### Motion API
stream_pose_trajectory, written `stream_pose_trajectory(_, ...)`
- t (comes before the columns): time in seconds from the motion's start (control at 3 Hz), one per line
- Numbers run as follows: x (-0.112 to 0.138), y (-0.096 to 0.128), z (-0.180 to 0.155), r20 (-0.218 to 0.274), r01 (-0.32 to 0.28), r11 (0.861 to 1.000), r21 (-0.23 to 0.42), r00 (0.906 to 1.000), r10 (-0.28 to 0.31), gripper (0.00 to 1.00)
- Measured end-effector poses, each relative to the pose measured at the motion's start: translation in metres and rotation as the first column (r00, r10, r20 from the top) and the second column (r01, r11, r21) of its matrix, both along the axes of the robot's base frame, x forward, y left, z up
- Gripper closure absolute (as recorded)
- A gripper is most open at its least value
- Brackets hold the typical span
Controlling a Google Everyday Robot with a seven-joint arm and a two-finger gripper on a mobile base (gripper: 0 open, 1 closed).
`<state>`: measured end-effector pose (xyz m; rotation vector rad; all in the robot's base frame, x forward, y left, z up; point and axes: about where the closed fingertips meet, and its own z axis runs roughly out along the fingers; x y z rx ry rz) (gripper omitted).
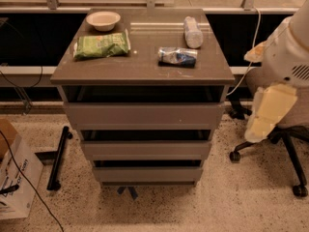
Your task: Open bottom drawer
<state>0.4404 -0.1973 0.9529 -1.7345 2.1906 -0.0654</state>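
Observation:
The bottom drawer (147, 174) is the lowest and narrowest of three grey-brown drawers in a cabinet (140, 71), with a flat front and no handle. It stands out slightly, with a dark gap above it. The middle drawer (146, 150) and top drawer (145, 116) sit above it. White and cream segments of my arm (273, 112) show at the right, beside the cabinet at about top-drawer height. My gripper is in view there.
On the cabinet top lie a bowl (103, 20), a green bag (102, 45), a plastic bottle (193, 32) and a blue-white packet (177, 56). An office chair (289, 149) stands right. A cardboard box (14, 182) and a black bar (58, 158) lie left.

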Motion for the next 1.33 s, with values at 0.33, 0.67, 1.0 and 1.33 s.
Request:
stream_pose_trajectory(0.33,0.001,0.024,-0.028,-0.001,-0.034,0.997,0.072,0.9994,0.034,0.0)
stream_pose_trajectory(0.67,0.011,0.057,-0.091,0.009,-0.074,0.973,0.219,0.9973,0.073,0.0)
stream_pose_trajectory(1.0,0.03,0.077,-0.138,0.01,-0.103,0.948,0.302,0.9945,0.105,0.0)
stream_pose_trajectory(1.33,0.034,0.078,-0.142,0.015,-0.102,0.946,0.308,0.9946,0.102,0.0)
